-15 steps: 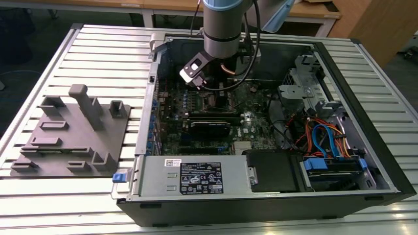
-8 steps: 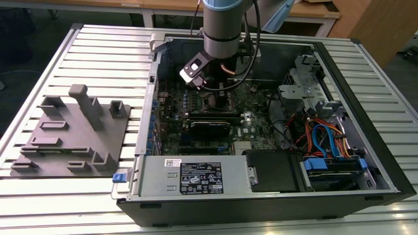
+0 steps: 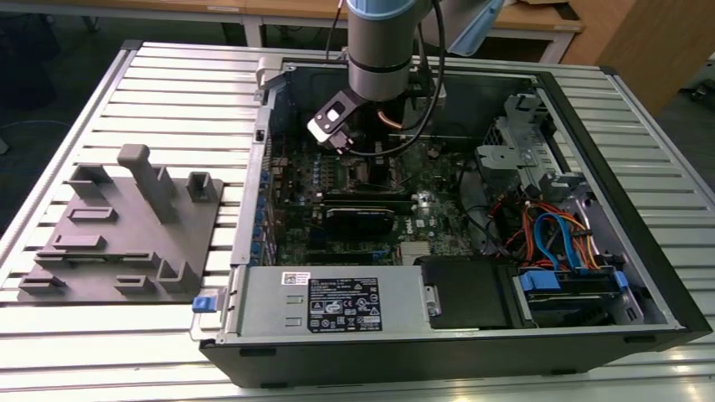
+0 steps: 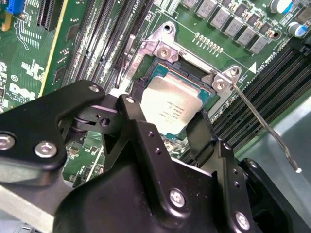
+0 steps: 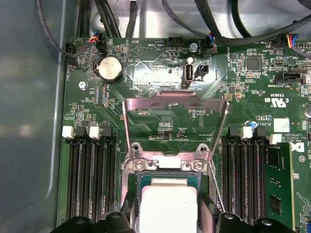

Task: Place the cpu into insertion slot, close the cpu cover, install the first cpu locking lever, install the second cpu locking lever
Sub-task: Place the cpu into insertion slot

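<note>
First step is underway: the gripper (image 4: 167, 116) is holding its jaws part open over the chip (image 4: 170, 104), right at the socket (image 4: 206, 97), around eleven o'clock in the computer case (image 3: 447, 356) in the exterior view. The cover (image 5: 175, 96) is standing open. The chip is showing flat, pale, silvery; it likely needs to be level and fully seated.

The silvery square cpu (image 4: 170, 104) lies flat in the slot (image 4: 190, 68), with the cover (image 5: 170, 97), a thin metal frame, standing open and upright.
</note>
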You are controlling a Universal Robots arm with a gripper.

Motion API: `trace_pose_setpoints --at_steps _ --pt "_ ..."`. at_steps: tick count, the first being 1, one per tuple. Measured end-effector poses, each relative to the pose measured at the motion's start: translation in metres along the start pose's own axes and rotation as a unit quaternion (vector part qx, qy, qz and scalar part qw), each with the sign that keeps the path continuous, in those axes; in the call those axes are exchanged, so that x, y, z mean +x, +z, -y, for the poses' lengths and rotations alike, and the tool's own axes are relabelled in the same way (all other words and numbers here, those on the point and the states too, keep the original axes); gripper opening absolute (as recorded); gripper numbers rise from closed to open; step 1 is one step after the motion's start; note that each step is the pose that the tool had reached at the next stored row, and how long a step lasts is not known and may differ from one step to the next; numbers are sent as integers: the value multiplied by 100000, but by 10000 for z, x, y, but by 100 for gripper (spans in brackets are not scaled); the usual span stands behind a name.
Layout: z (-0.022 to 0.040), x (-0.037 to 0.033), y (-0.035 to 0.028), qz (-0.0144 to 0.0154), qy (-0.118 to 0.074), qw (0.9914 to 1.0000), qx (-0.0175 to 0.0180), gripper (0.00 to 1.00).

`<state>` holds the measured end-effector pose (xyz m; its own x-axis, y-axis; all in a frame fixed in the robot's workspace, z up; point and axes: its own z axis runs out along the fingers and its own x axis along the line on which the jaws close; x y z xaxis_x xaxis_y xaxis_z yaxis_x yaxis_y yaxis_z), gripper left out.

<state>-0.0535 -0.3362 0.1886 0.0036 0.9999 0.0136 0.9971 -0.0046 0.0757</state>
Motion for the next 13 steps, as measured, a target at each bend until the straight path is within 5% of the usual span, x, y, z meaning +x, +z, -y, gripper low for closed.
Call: trace_pose_setpoints --at_steps 13 --pt "-2 3 -32 2 -2 100000 1 61"
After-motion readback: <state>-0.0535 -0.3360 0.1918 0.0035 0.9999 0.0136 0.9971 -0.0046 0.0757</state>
